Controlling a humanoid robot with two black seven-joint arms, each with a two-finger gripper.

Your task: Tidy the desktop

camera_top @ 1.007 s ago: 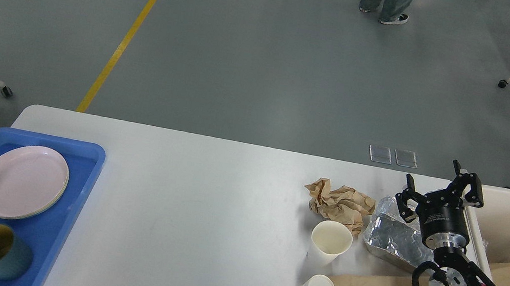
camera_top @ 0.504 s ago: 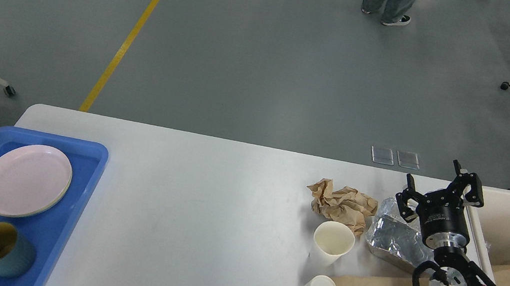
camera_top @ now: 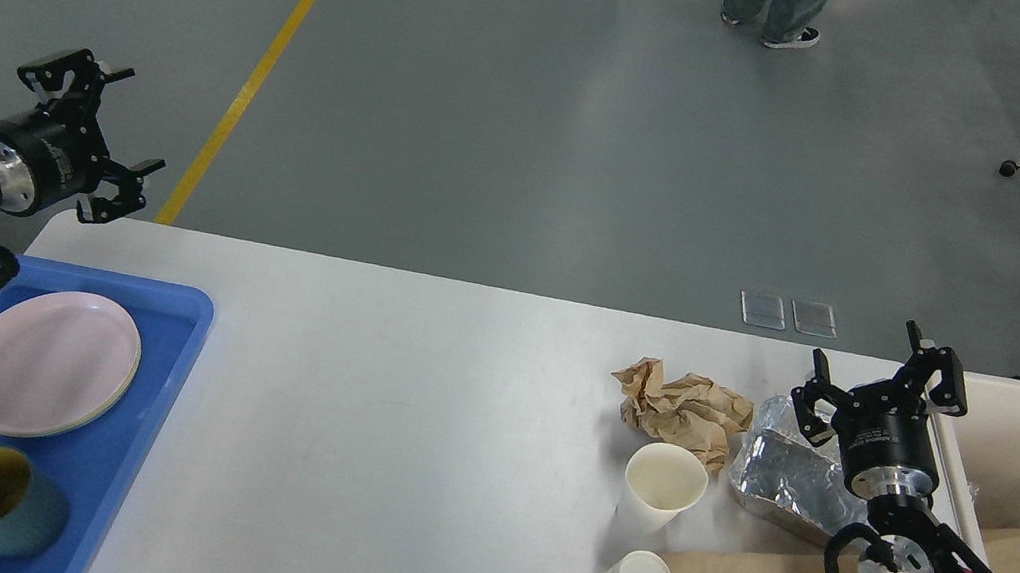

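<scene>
The desktop (camera_top: 410,413) fills the lower view, litter near its right edge. The crumpled paper (camera_top: 682,409) looks light and soft; pinch a fold. Both the left gripper (camera_top: 88,133) and right gripper (camera_top: 881,388) hang with jaws apart, empty.

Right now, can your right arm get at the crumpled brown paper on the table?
Probably yes. The right gripper is open and empty, just right of the crumpled brown paper; only the low foil wrapper lies between them, on the desktop.
</scene>
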